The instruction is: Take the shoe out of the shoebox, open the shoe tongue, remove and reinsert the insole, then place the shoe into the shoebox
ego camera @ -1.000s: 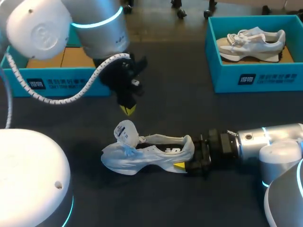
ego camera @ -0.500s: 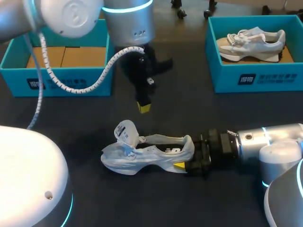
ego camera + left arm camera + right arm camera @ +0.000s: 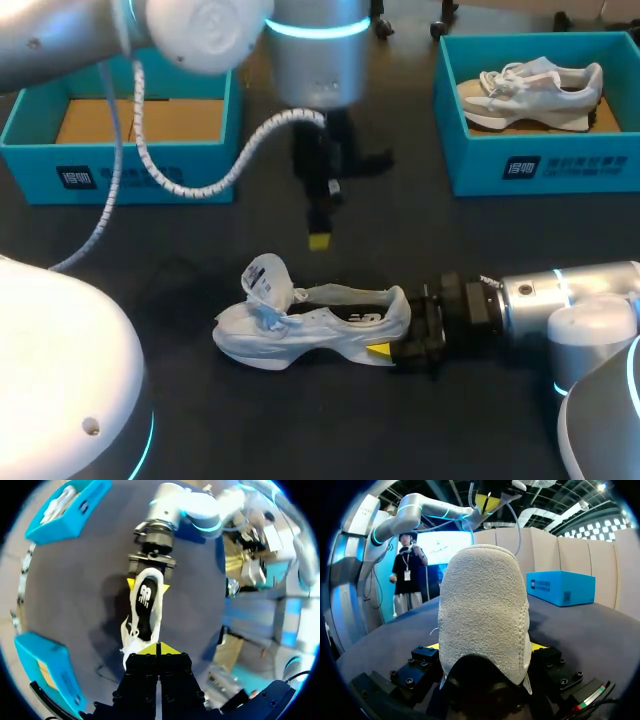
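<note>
Currently: white mesh sneaker out of open teal cardboard shoebox far left, lying on dark table | right gripper clamped on its heel | left gripper pinched closed, empty, above it | tongue seems raised; black insole inside; removal, reinsertion, boxing remain.

Two shoes for you there: one pale shoe out on the worktop, one second shoe in a box. One dark insole showed, inside the pale shoe. Shoeboxes, two as well, both teal: the left shoebox and the right shoebox. One worktop carried the lot. Two arms were on show, the left arm and the right arm, and that made two claws, the left claw and the right claw. And yellow tips: four counted, two to each claw.
</note>
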`<state>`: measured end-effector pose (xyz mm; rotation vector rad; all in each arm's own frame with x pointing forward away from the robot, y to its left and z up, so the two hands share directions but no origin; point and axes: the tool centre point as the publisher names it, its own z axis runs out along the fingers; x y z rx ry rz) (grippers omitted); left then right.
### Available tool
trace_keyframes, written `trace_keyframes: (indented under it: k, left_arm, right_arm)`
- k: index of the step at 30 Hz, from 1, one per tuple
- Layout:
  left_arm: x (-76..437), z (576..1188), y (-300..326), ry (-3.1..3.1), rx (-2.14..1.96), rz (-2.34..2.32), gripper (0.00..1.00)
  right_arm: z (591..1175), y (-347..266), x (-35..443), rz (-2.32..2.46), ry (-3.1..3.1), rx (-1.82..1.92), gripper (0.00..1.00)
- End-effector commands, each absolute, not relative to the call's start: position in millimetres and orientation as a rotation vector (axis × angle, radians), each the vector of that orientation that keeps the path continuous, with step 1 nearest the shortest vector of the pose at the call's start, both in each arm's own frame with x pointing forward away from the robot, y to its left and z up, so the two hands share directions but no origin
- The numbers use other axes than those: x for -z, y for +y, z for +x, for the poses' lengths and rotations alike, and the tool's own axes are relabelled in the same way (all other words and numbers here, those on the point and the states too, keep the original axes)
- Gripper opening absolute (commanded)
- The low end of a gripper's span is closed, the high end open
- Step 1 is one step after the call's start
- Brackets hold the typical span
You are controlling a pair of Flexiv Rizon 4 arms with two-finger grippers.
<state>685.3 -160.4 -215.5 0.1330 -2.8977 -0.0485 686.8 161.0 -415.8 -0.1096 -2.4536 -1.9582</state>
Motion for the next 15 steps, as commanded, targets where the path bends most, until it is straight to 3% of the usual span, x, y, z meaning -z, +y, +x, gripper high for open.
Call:
trace_keyframes:
  k: [1, 15]
  left_arm:
    - [238.9, 679.9, -164.2, -2.911, 0.029, -0.005, 0.00]
    - [248.2, 684.0, -163.3, -2.849, -0.075, -0.116, 0.00]
  right_arm:
    - [686.7, 163.0, 417.2, -0.110, -2.457, 1.955, 0.00]
    - [686.7, 163.0, 417.2, -0.110, -2.457, 1.955, 0.00]
